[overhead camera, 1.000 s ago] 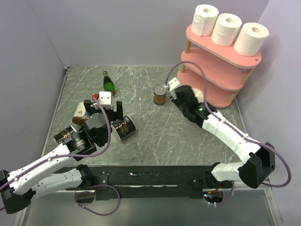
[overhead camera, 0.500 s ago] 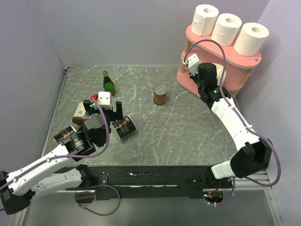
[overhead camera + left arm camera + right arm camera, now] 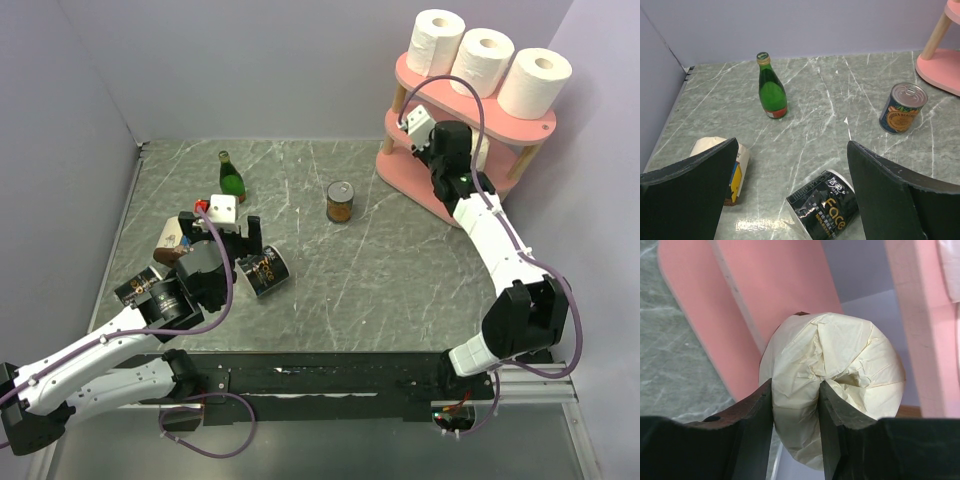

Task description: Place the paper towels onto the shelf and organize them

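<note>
Three white paper towels (image 3: 436, 42) (image 3: 482, 62) (image 3: 534, 82) stand upright in a row on the top board of the pink shelf (image 3: 470, 112). My right gripper (image 3: 796, 390) is shut on a cream, crumpled, wrapped roll (image 3: 845, 360) and holds it between the shelf's top and middle boards (image 3: 780, 285). In the top view that gripper (image 3: 457, 148) sits under the top board, and the roll is mostly hidden. My left gripper (image 3: 792, 145) hangs open and empty over the table at the left.
A black wrapped roll marked "Face" (image 3: 826, 206) lies below the left jaws, with a white-and-blue pack (image 3: 735, 167) beside it. A green bottle (image 3: 772, 89) and a tin can (image 3: 902, 107) stand mid-table. Another black roll (image 3: 135, 288) lies left. Walls close in at the sides.
My right arm has swung from the table near the can up to the shelf, carrying the cream roll in between the boards. The left arm has not moved.
</note>
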`<action>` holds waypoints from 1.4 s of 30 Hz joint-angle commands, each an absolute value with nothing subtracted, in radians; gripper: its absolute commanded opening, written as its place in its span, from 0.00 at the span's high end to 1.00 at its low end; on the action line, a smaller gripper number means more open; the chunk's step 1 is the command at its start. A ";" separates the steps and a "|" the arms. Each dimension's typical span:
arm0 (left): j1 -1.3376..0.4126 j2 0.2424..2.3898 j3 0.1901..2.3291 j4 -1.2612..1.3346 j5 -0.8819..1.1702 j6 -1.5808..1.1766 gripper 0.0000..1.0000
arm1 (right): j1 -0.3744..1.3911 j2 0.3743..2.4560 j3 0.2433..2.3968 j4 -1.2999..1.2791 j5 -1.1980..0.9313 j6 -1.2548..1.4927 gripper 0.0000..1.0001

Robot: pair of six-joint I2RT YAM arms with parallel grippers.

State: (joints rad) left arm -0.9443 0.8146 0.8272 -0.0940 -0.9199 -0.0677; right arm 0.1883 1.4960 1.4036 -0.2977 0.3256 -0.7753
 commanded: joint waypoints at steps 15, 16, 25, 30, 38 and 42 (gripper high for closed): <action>-0.950 0.810 0.879 -0.086 -0.884 -0.078 0.04 | 0.138 1.574 1.588 -0.219 0.368 -0.893 0.48; -0.950 0.810 0.879 -0.084 -0.882 -0.078 0.04 | 0.143 1.566 1.588 -0.222 0.368 -0.897 0.47; -0.950 0.801 0.881 -0.091 -0.884 -0.083 0.04 | 0.192 1.480 1.542 -0.186 0.394 -0.917 0.43; -0.950 0.798 0.877 -0.092 -0.890 -0.083 0.04 | 0.227 1.453 1.505 -0.161 0.403 -0.926 0.43; -0.950 0.795 0.874 -0.092 -0.902 -0.081 0.04 | 0.252 1.442 1.445 -0.150 0.350 -0.884 0.59; -0.950 0.798 0.871 -0.089 -0.907 -0.078 0.04 | 0.253 1.466 1.408 -0.134 0.341 -0.885 0.70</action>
State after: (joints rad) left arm -0.9443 0.8131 0.8368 -0.0952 -0.8886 -0.0715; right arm 0.2466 1.4689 1.4296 -0.1818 0.3584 -0.9020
